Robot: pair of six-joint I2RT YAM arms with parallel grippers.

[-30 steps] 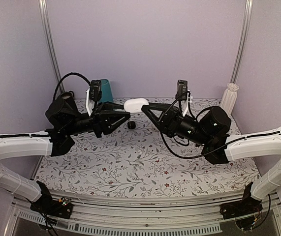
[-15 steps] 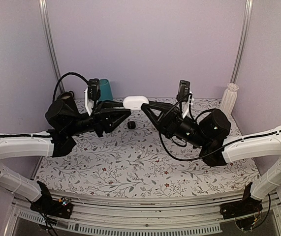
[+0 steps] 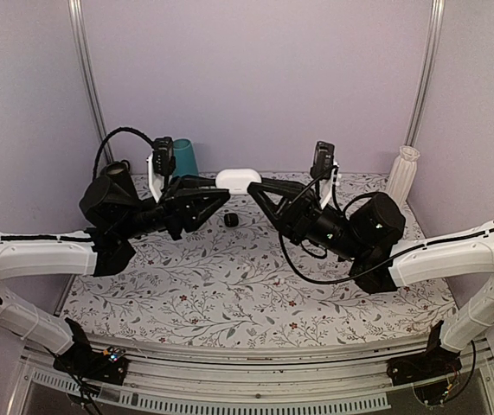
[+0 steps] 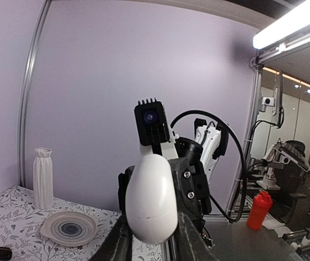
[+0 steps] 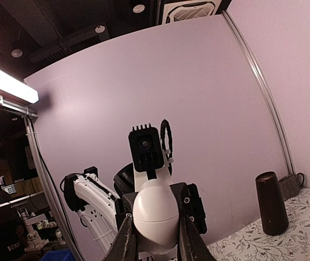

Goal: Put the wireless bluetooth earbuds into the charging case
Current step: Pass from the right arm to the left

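Small glossy white pebble-shaped charging case (image 3: 239, 180): held in the air over the far side of the floral-print table (image 3: 229, 285), long axis left-right | left gripper (image 3: 226, 194) is around its left end, not yet closed on it | right gripper (image 3: 252, 190) pinches its right end | both arms equally near | earbuds not visible

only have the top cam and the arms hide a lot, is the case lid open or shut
observer: shut, it seems: in the right wrist view the charging case shows only a thin seam, no gap
operator: does the left hand have it too
observer: not yet, the left wrist view shows the left hand with a finger to each side of the case's end, still to close on it
operator: any earbuds around
observer: none in any view; the left wrist view shows a ringed plate near the white vase
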